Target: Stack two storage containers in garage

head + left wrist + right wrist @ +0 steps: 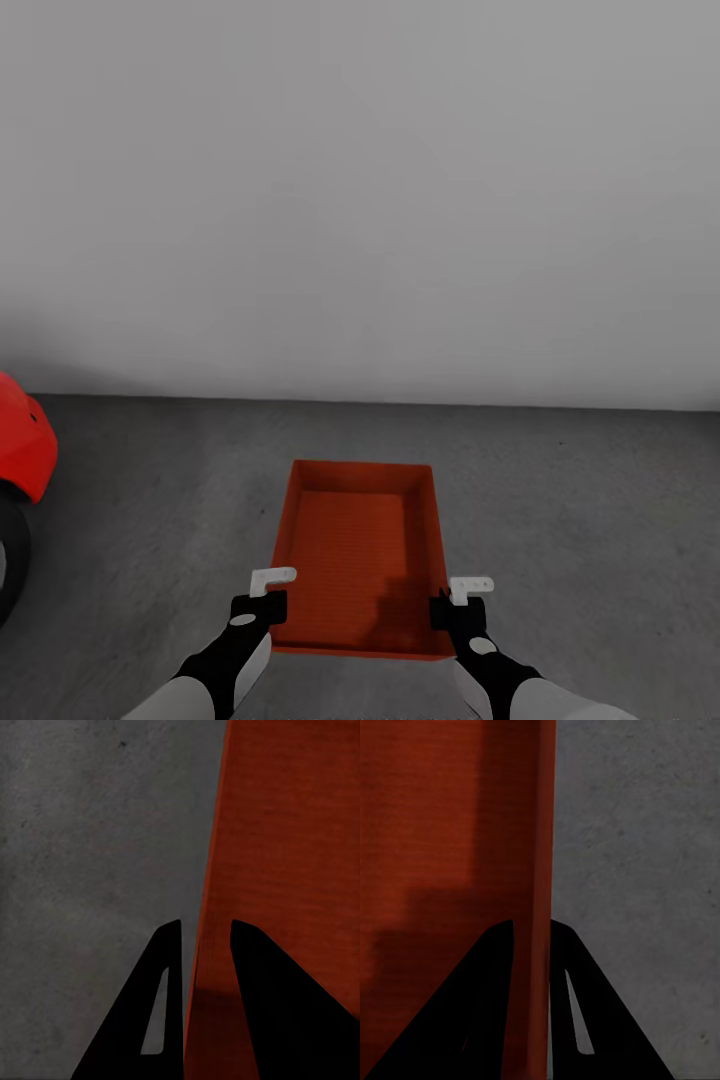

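Note:
One orange-red storage container [355, 540] lies lengthwise in front of me over the dark grey garage floor [580, 500]. I cannot tell whether it rests on the floor or hangs just above it. My left gripper [268, 605] is shut on its left wall near the close corner, and my right gripper [452, 607] is shut on the right wall opposite. In the left wrist view the left gripper [204, 934] straddles the thin wall of the container [292, 832]. The right wrist view shows the right gripper [531, 926] tight on the container [435, 817] wall. The bin is empty.
A plain white-grey wall [360, 200] rises a short way beyond the container. The nose and a dark tyre of a shiny red car [22, 440] sit at the far left. Bare floor spreads to the right and left of the bin.

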`<state>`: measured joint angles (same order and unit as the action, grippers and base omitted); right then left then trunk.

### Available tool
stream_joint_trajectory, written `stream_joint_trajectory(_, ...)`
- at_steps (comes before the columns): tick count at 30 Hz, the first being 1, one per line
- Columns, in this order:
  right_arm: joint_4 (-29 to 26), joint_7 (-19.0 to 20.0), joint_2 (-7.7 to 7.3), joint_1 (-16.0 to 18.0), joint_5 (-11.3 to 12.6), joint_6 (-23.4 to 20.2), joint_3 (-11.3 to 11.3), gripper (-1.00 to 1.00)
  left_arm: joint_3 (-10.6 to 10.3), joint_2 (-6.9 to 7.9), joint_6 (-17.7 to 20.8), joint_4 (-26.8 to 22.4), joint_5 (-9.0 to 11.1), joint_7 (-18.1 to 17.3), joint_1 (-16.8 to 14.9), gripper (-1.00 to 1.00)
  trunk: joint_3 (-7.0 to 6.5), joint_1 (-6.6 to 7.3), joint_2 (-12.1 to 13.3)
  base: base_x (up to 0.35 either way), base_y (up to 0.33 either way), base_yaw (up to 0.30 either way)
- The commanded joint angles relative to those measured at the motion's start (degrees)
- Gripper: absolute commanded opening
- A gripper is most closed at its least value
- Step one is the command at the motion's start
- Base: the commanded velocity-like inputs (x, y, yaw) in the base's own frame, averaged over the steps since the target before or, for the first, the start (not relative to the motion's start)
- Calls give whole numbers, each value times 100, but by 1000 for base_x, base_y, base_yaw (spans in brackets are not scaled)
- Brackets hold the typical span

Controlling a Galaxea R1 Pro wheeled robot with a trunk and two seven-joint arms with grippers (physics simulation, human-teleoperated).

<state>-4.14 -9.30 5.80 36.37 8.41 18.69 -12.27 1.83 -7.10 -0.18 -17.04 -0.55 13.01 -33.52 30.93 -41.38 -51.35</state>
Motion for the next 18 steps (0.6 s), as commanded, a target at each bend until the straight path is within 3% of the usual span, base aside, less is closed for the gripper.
stream_joint_trajectory(1,9,-1,0,0,56,11,242,-100,300,157,-333,-80,-103,53,-5,-100,15,0,-4,25,0,0)
stream_joint_trajectory(17,9,-1,-4,-2,56,12,242,-100,300,157,-333,-88,-103,54,-7,-100,38,0,-4,71,0,0)
stream_joint_trajectory(18,9,-12,13,2,82,30,-19,-100,61,16,-55,18,20,35,12,-100,38,0,-4,0,0,0)
